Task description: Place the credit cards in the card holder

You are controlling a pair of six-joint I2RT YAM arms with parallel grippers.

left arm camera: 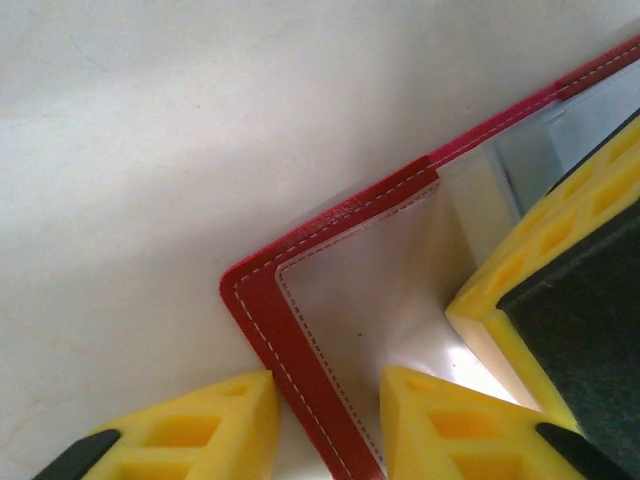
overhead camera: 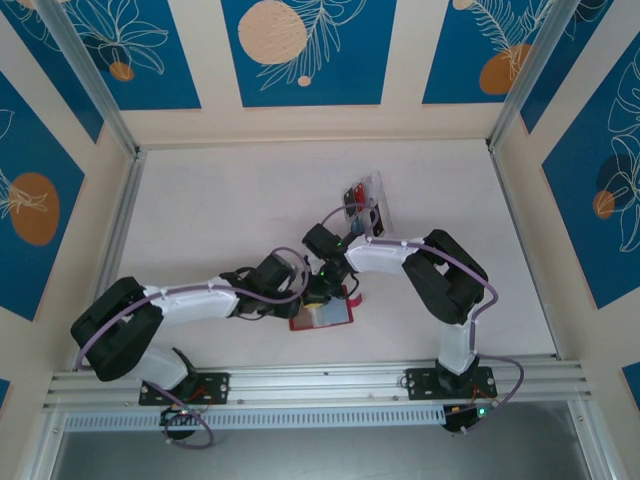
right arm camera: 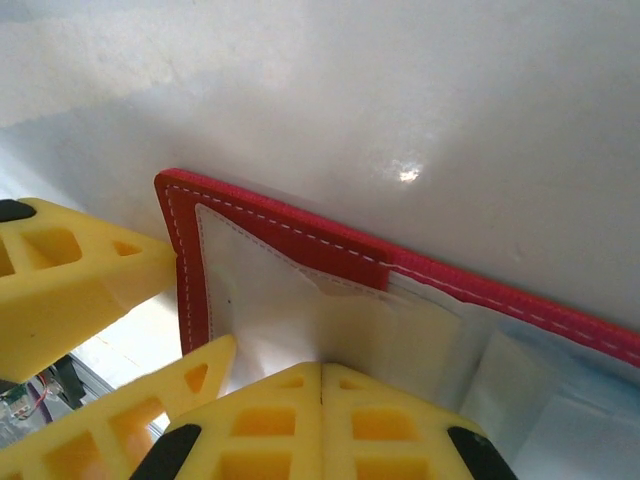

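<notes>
The card holder, a red wallet, lies open on the table with its clear sleeves facing up. My left gripper straddles the wallet's red stitched edge near a corner. One fingertip is on the table beside that edge and the other rests on the sleeve, with a gap between them. My right gripper is shut, its tips pressed down on the sleeves with something thin, most likely a sleeve, between them. The credit cards, red and dark, sit in a clear tray further back.
The clear plastic tray stands behind the right wrist, at centre right of the white table. Both arms crowd together over the wallet. An aluminium rail runs along the near edge, and patterned walls enclose the other sides.
</notes>
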